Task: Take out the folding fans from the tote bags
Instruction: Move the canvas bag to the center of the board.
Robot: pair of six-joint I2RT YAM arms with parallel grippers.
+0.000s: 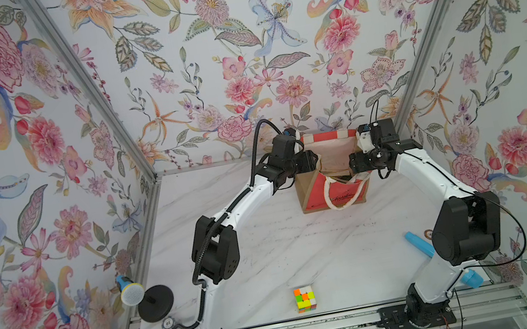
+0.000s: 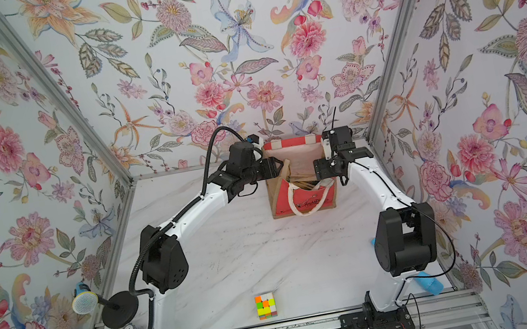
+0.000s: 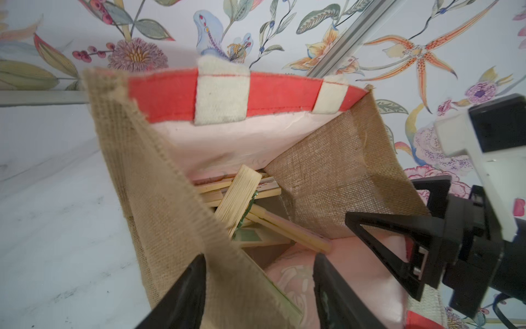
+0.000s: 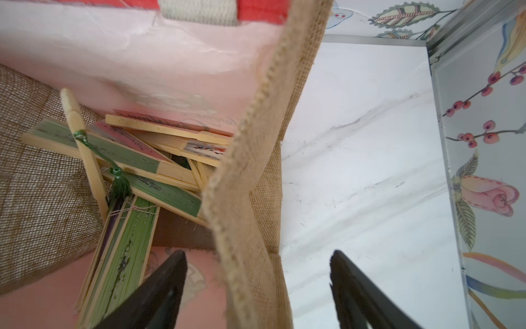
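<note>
At the far end of the white marble-patterned table (image 1: 286,242), close to the flowered back wall, stands a boxy brown jute tote bag (image 1: 333,195) with red panels, red-and-white striped trim and white rope handles, its mouth facing up. An arm reaches to it from either side. The left gripper (image 3: 257,256) straddles one jute side wall, with one black finger outside the bag and one inside. Its jaws are apart and clamp nothing. The right gripper (image 4: 256,253) straddles the opposite side wall the same way, jaws spread wide, with nothing in its hold.

On the bag's bottom lie the folding fans (image 4: 113,153), closed slim bundles of pale bamboo sticks with green and pink pleats, piled crosswise on one another. A green tassel hangs from one of them. Every fan I can see is inside the bag.

Near the table's front edge sits a multicoloured puzzle cube (image 1: 305,299). A light-blue plastic tube (image 1: 419,244) lies beside the right arm, and a microphone (image 1: 132,294) on a round black stand is at the left edge.
</note>
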